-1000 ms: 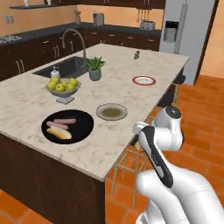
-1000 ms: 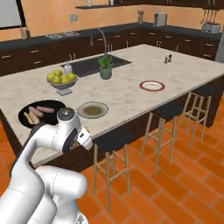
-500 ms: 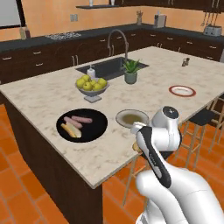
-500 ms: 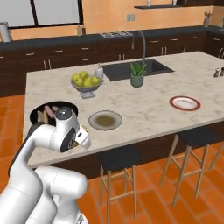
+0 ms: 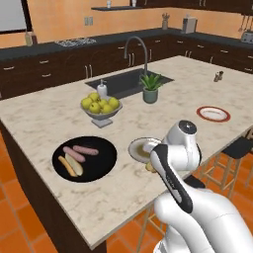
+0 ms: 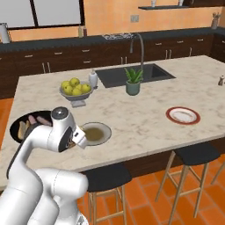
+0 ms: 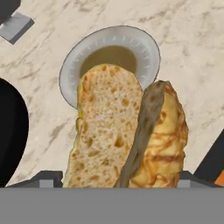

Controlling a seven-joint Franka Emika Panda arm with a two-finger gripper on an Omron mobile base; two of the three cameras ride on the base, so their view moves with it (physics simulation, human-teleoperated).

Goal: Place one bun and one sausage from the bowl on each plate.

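Observation:
A golden-tan bun [image 7: 127, 131], split side showing, is clamped in my gripper [image 7: 118, 180], which is shut on it. It hangs above the near edge of the grey-rimmed plate [image 7: 148, 50] with the brownish centre. From the left base view the plate [image 5: 137, 147] lies just beyond my folded arm, and a bit of the bun [image 5: 149, 167] peeks out beside it. To its left, the black bowl [image 5: 101, 165] holds two sausages [image 5: 85, 149] and the other bun [image 5: 72, 165]. The red-rimmed white plate [image 5: 213, 114] lies bare at the far right; it also shows in the right base view [image 6: 183, 115].
A grey footed bowl of yellow-green fruit [image 5: 101, 106] stands behind the black bowl. A potted plant [image 5: 150, 89], a soap bottle [image 5: 102, 89] and a sink with a tall faucet [image 5: 136, 47] lie further back. Bar stools [image 6: 191, 154] stand at the island's near side.
Both base views have shifted, so the base has driven around the island and closer. My arm stays folded with the bun held in it.

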